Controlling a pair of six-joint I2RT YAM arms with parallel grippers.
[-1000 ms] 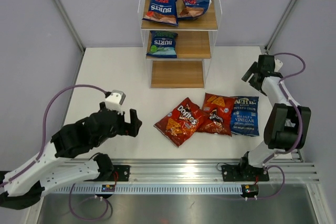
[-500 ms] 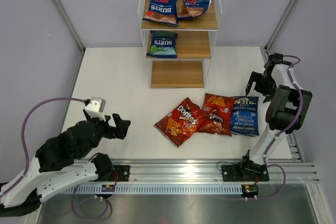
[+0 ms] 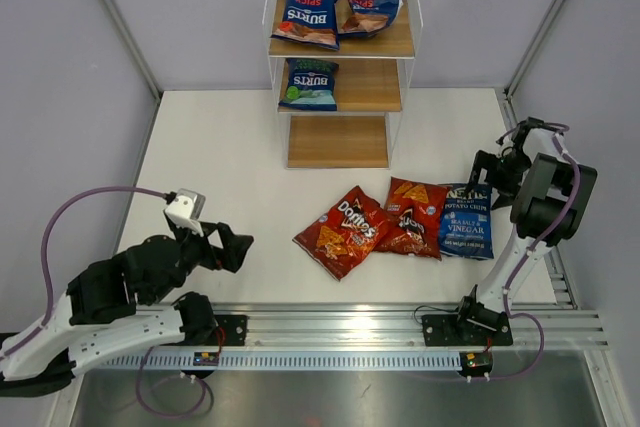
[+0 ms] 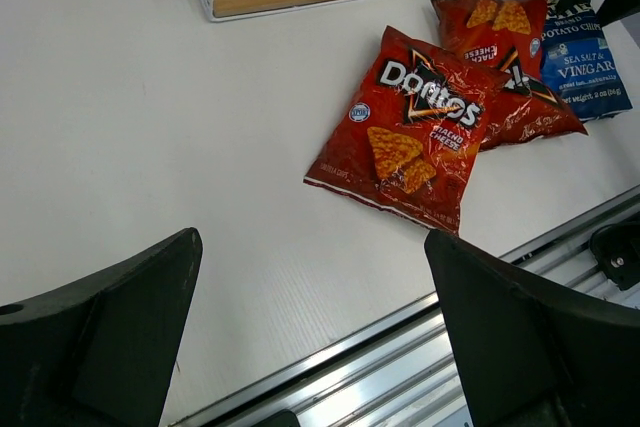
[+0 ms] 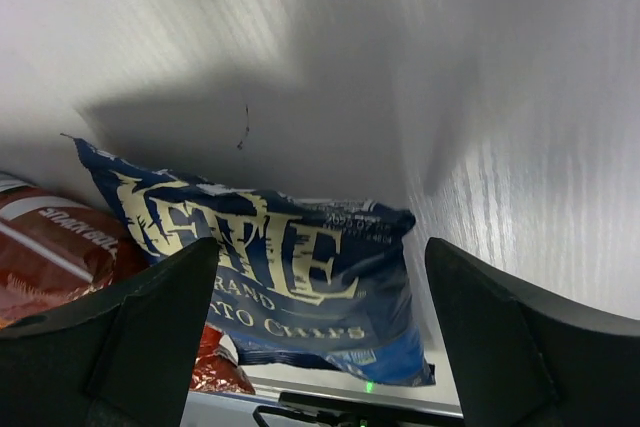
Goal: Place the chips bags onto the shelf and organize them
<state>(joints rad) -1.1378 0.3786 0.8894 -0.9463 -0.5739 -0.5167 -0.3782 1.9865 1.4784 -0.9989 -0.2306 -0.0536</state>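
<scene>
On my table [image 3: 230, 167] the shelf [image 3: 338, 142] stands at twelve o'clock, with two Burts bags [image 3: 308, 12] [image 3: 372, 2] on its top board and a third Burts bag [image 3: 308, 84] on the middle one. The Sea Salt & Vinegar bag [image 3: 465, 220] and two Doritos bags [image 3: 345, 230] [image 3: 412, 217] lie just right of centre. My left gripper [image 3: 240, 250] hangs at eight, spread wide and empty. My right gripper [image 3: 490, 172] hovers at three, fingers apart and empty.
</scene>
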